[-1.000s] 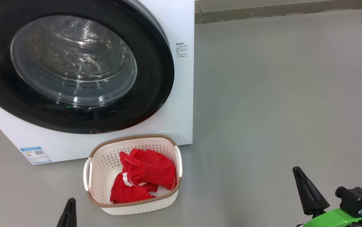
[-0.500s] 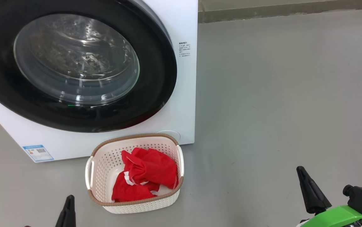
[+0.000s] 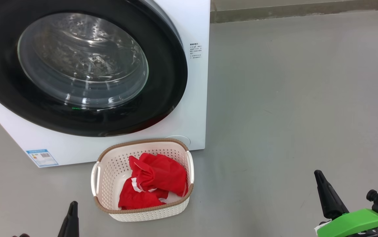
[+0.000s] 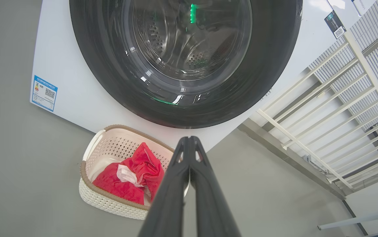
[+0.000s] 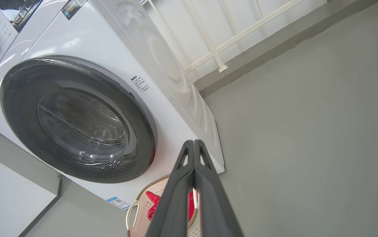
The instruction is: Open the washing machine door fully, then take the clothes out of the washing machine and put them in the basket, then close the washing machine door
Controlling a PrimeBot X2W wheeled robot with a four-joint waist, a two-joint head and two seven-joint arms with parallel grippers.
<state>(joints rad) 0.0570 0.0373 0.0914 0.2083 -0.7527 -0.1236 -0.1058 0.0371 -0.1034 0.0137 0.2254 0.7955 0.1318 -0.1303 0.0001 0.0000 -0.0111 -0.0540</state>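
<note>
Left gripper (image 4: 189, 140) and right gripper (image 5: 194, 142): both fully closed, holding nothing. Clothes (image 3: 152, 181) lie in the basket (image 3: 111, 171), ahead of the nearer left gripper. Washing machine door (image 3: 166, 82), beyond the basket, appears shut.

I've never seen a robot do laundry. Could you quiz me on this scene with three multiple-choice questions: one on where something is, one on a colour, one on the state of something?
1. Where are the red clothes?
A in the washer
B in the basket
C on the floor

2. What colour is the rim of the door?
A black
B white
C red

3. How are the left claw and the right claw?
A both shut and empty
B both wide open
C each gripping cloth

Answers:
1 B: the clothes lie heaped inside the basket.
2 A: a wide glossy black ring surrounds the glass.
3 A: each wrist view shows the two fingers pressed together with nothing between them.
</note>
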